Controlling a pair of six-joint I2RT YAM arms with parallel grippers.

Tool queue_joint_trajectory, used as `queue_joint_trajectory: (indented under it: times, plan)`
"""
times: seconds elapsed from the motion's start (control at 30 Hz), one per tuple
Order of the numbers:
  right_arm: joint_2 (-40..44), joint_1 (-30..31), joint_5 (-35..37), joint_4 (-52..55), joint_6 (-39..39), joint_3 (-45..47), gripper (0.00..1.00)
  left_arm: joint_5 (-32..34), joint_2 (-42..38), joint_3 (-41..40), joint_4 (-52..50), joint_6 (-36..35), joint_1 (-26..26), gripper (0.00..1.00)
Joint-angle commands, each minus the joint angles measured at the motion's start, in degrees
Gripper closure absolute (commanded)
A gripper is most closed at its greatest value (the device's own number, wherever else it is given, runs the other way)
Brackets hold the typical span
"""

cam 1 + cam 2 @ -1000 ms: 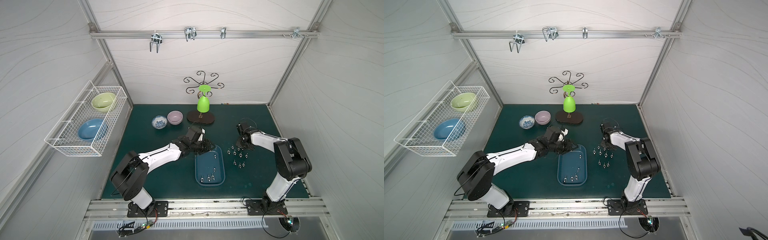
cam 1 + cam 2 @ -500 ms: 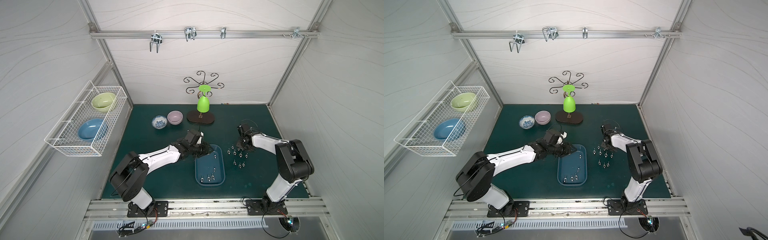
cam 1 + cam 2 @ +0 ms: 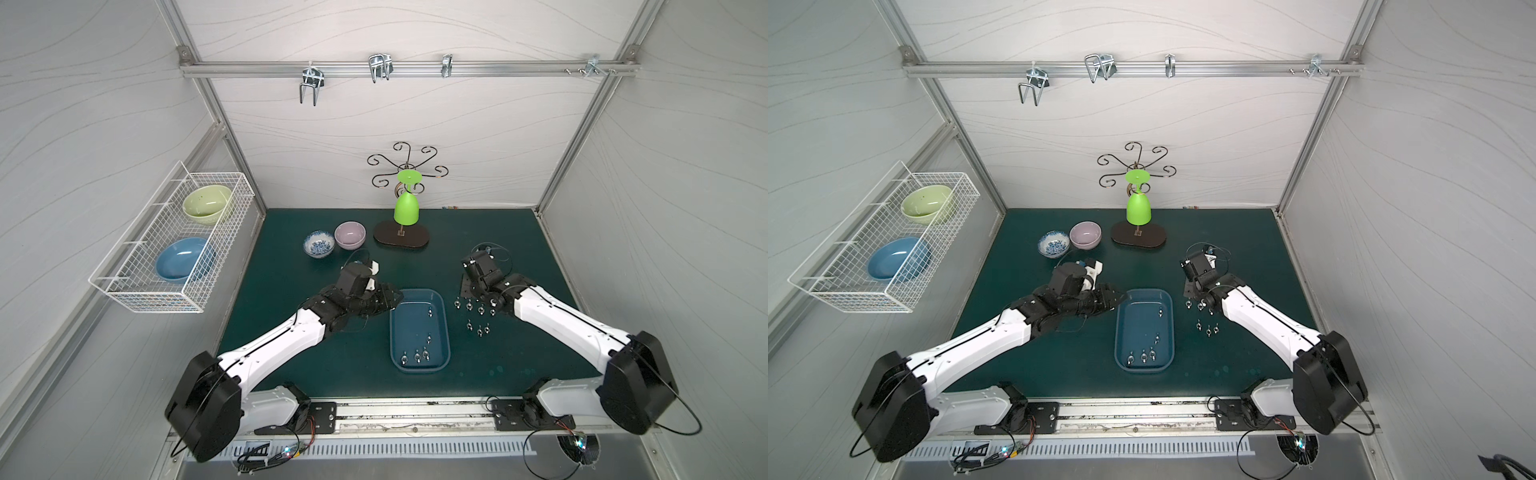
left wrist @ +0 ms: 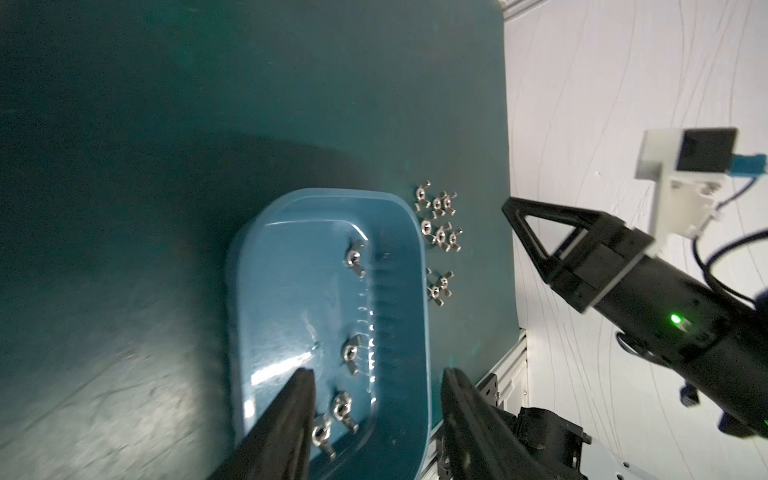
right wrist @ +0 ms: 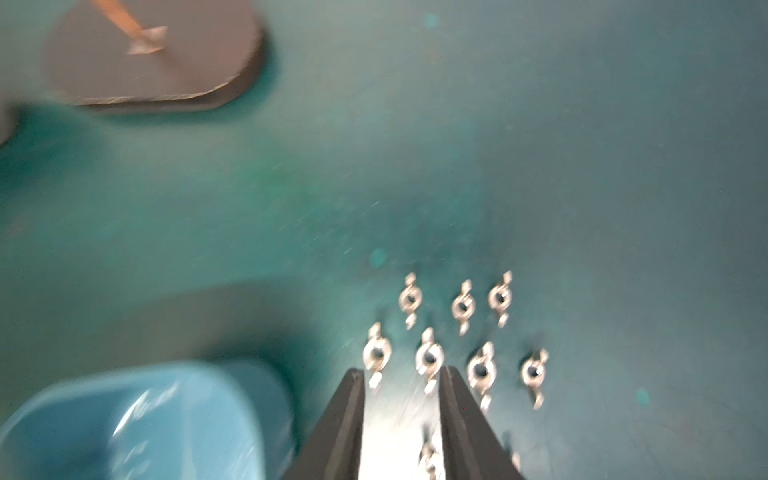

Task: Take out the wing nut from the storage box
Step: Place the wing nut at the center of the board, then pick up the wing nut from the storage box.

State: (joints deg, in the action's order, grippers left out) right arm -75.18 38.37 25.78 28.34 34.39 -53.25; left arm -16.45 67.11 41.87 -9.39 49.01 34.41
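Observation:
The blue storage box lies mid-mat, also seen in the left wrist view and right wrist view. Several silver wing nuts lie inside it. More wing nuts sit on the mat just right of the box. My left gripper hovers at the box's far-left corner, open and empty. My right gripper is low over the nuts on the mat, open. One blurred nut shows in its gap; contact is unclear.
A patterned bowl and a pink bowl stand at the back left. A dark oval stand base carries a hanging green cup. A white wire basket with two bowls hangs on the left wall.
My right gripper has shifted slightly left over the nuts on the mat. My left gripper has drawn back slightly leftward from over the box's corner.

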Motion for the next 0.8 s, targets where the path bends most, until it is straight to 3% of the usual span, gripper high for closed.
queue_joint_trajectory:
  times: [0.0,0.17,0.37,0.57,0.77]
  plan:
    - [1.1,7.17,2.71,4.4,0.1,-0.2,0.65,2.81,-5.78,-3.38,-4.17,-0.67,-2.08,0.46]
    - [-3.65,18.65,5.66,7.5,5.02,-3.66,0.65,3.3,-11.21,-6.69,-6.89,-0.87,-4.37,0.45]
    - [-9.42,26.95,4.88,8.49,10.22,-6.29,0.65,1.32,-9.99,-7.76,-7.05,-1.45,-5.28,0.45]
    - [-14.54,31.82,3.07,9.39,14.01,-8.5,0.65,-0.69,-7.93,-8.62,-6.7,-1.46,-5.59,0.45]
    - [-16.45,32.57,2.61,10.69,17.5,-9.02,0.65,-0.76,-8.23,-9.35,-7.03,-2.07,-5.59,0.45]
